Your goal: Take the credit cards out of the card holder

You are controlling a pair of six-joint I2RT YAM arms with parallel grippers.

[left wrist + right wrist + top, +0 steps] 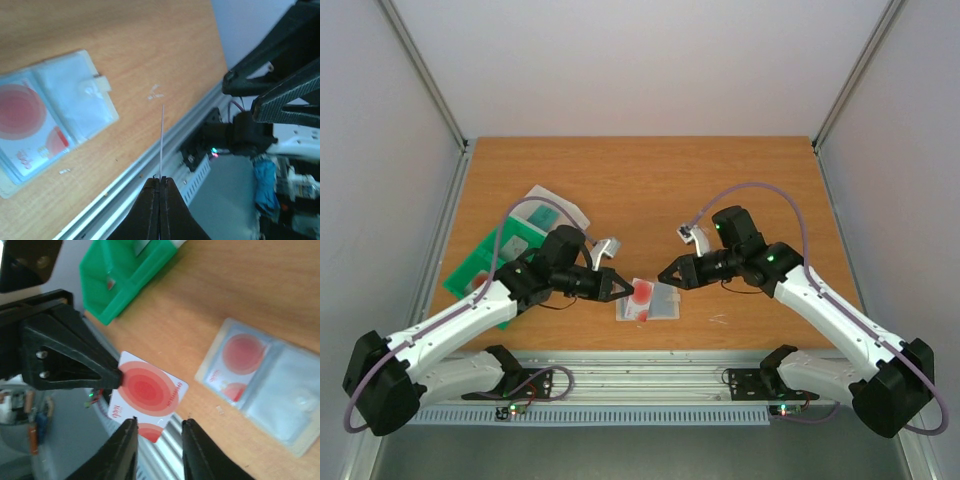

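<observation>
Pressed together on a corner of the thin red-and-white plastic card (147,390), the left gripper (160,187) should, I judge, grip firmly and carry it clear of the pale translucent open card holder (660,303) lying at its 4 o'clock, past the spread right gripper (157,442), its arm reaching low from the right.

Card holder (665,300) lies open and flat on the counter (640,180), near the centre: pale, translucent, two panels, small tab. A red-circled card (240,355) sits in one pocket; the other panel looks cloudy. A loose red card (150,390) is pinched by its edge in the left end effector (625,289), off the counter and just left of the holder.
</observation>
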